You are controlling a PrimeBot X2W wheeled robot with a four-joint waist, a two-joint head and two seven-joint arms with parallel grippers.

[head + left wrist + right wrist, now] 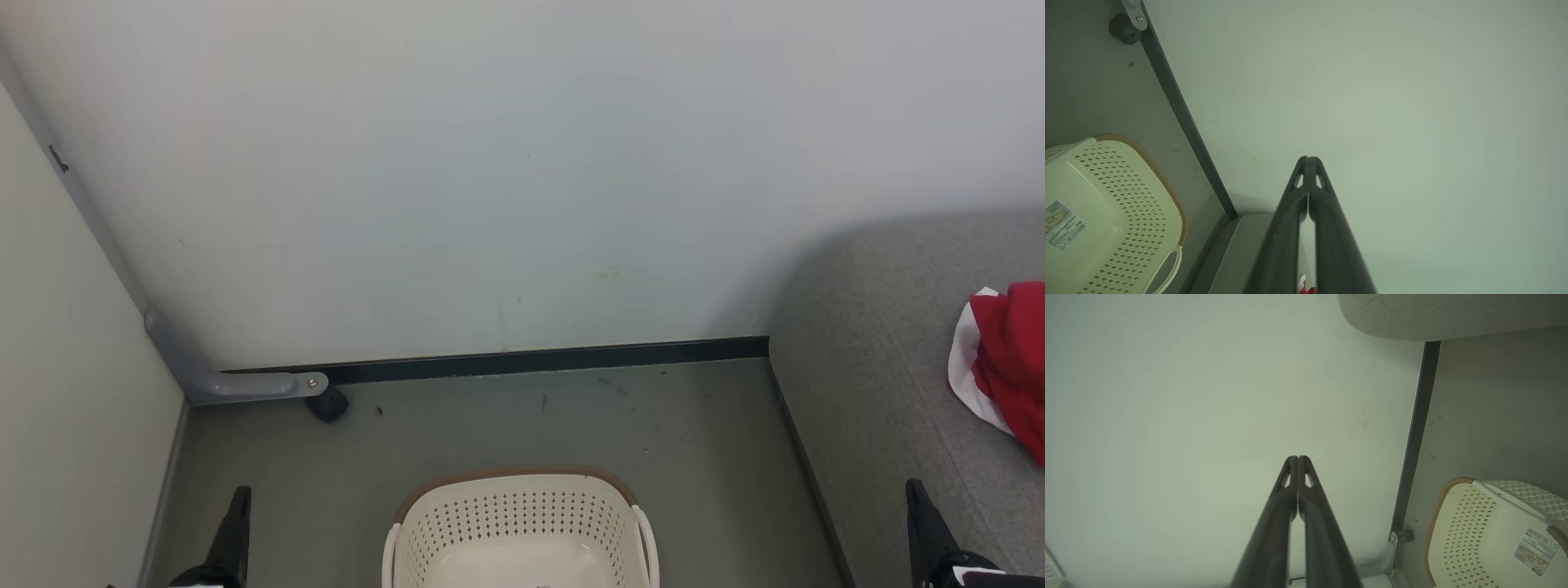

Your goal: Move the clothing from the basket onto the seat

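So, basket (522, 514): bare inside, my six o'clock.
Clothing (1008, 359): red bundle on seat (882, 384), three o'clock.
Left gripper (1308, 158), right gripper (1297, 457): both pressed together.

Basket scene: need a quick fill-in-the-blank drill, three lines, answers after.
1. The basket on the floor is ____ of clothing.
2. The clothing lying on the grey seat is bright ____ with white trim.
3. The left tool and the right tool are both ____, holding nothing.

Missing words: empty; red; shut.
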